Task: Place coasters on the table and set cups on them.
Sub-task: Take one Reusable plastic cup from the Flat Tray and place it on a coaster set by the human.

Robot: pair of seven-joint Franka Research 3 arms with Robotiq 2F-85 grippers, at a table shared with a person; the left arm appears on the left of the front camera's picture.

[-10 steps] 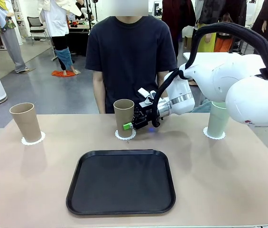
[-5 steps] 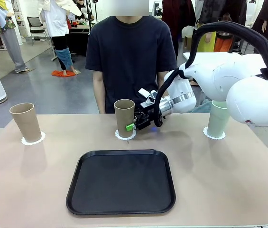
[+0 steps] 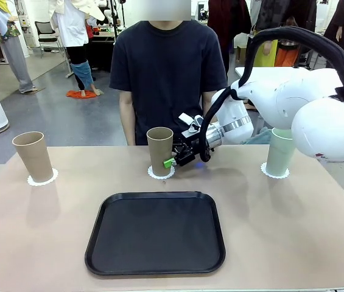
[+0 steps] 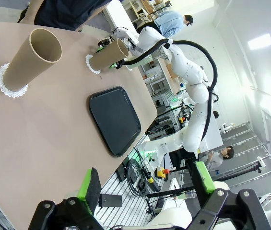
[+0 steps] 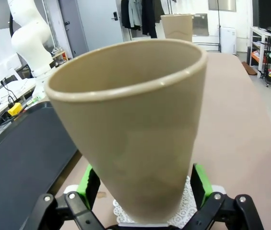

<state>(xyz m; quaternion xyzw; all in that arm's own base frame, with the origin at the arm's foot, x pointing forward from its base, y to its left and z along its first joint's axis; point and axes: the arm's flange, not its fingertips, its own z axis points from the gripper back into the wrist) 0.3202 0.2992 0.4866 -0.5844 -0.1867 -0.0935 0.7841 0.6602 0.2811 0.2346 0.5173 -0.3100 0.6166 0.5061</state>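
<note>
**Colleague:** What did you have nearest you?

**Me:** The black tray (image 3: 155, 234), bare, at the near middle of the tabletop (image 3: 293, 231). Beyond it, along the far edge, stood the three cups, each on its own coaster: a tan cup (image 3: 33, 156) at the far left on its coaster (image 3: 42, 179), the middle tan cup (image 3: 160, 150) on the middle coaster (image 3: 161, 173), and the mint cup (image 3: 279, 152) at the far right on its coaster (image 3: 274, 172).

**Colleague:** And the end effectors?

**Me:** The right end effector (image 3: 173, 159) sat at the middle cup with its jaws wide apart. In its wrist view a green pad stood either side of the cup's lower body; I could not tell whether either pad was touching. I judged it gripped nothing. The left end effector (image 4: 145, 184) was spread open, empty, well back from the cups.

**Colleague:** How would you have finished the step well?

**Me:** I judged the cup as placed, so the care lay in backing out. I would have drawn straight back along the fingers, level, without swinging sideways, since a brush on the wall of a tall, light tumbler could tip it or drag the doily. I'd also have kept the arm's elbow clear of the mint cup.
</note>
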